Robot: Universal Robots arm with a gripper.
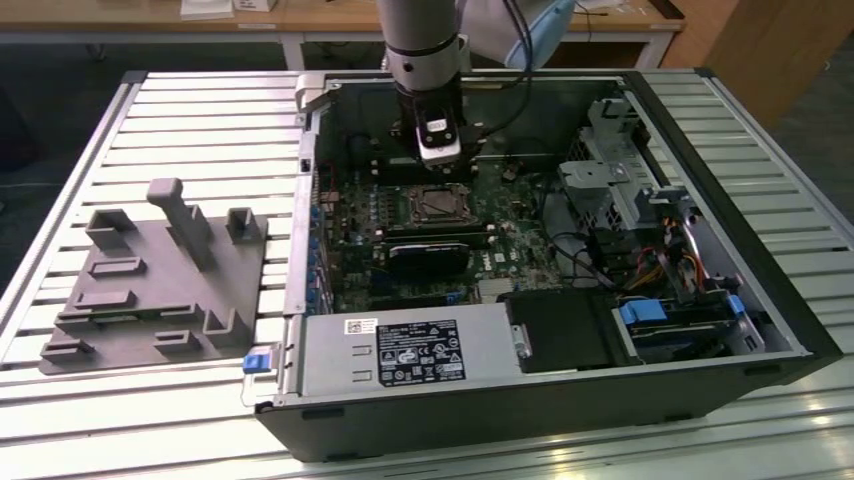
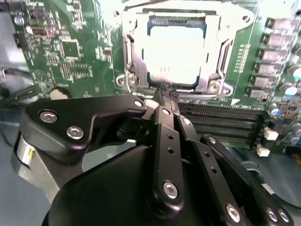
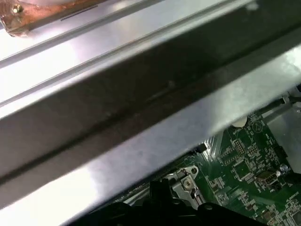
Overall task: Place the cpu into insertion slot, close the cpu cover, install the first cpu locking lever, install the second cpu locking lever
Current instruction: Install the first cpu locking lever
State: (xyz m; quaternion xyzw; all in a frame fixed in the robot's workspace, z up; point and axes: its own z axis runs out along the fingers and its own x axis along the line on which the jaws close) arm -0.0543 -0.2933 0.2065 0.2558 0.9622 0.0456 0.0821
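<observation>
The cpu [image 2: 176,52] lies flat in the insertion slot [image 2: 136,70], its pale metal top glaring under the light. The silver cpu cover [image 2: 214,56] lies down around it as a frame. My gripper [image 2: 165,92] is shut, its black fingertips pressed together right at the socket's rim on the side of the long memory slots; nothing shows between them. In the exterior view the gripper [image 1: 443,168] hangs inside the open case just behind the insertion slot [image 1: 434,205]. A corner of the socket frame [image 3: 186,181] peeks out under the case wall in the first wrist view.
The open computer case [image 1: 787,300] lies on a slatted table. A silver-grey labelled power-supply box [image 1: 407,352] sits at the front, drive cages [image 1: 607,180] and cables [image 1: 654,262] on the exterior view's right. A grey fixture [image 1: 154,270] stands on the left. Memory slots [image 2: 221,117] border the socket.
</observation>
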